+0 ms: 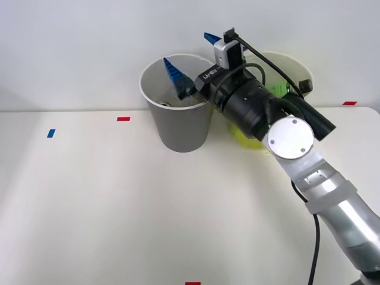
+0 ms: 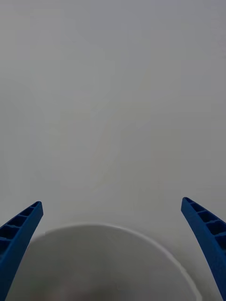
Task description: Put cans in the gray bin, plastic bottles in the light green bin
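Your right gripper (image 1: 189,56) hung wide open and empty over the gray bin (image 1: 181,127), light green bin (image 1: 297,68) at 3 o'clock.

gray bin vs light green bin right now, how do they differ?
The gray bin stands in nearly full view, while the light green bin is mostly hidden behind the right arm. The open right gripper hovers over the gray bin's mouth, not the light green bin's. The gray bin sits to the robot's left of the light green bin. Both stand upright with white rims and insides.
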`<state>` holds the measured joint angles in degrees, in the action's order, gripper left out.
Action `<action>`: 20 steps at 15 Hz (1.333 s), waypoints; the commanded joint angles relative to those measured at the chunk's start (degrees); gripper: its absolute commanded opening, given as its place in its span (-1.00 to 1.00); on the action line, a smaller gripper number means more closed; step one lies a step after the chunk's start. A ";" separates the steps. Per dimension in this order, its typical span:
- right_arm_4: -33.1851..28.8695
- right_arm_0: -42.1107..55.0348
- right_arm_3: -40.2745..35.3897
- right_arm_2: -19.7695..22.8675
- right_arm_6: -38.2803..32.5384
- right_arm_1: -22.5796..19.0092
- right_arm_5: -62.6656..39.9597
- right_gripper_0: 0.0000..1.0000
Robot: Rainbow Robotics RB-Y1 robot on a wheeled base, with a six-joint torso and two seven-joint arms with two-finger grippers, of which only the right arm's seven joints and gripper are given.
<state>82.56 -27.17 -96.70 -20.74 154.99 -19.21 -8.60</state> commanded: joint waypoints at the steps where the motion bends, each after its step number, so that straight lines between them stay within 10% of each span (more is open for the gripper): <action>1: 1.19 9.07 -9.56 0.52 0.01 -3.99 1.49 1.00; 12: -3.20 40.09 -29.68 0.52 0.01 -11.81 23.55 1.00; 20: -10.14 53.45 -30.12 4.30 -0.13 -5.57 29.70 1.00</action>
<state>73.93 25.00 -126.83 -17.19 154.92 -26.49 21.16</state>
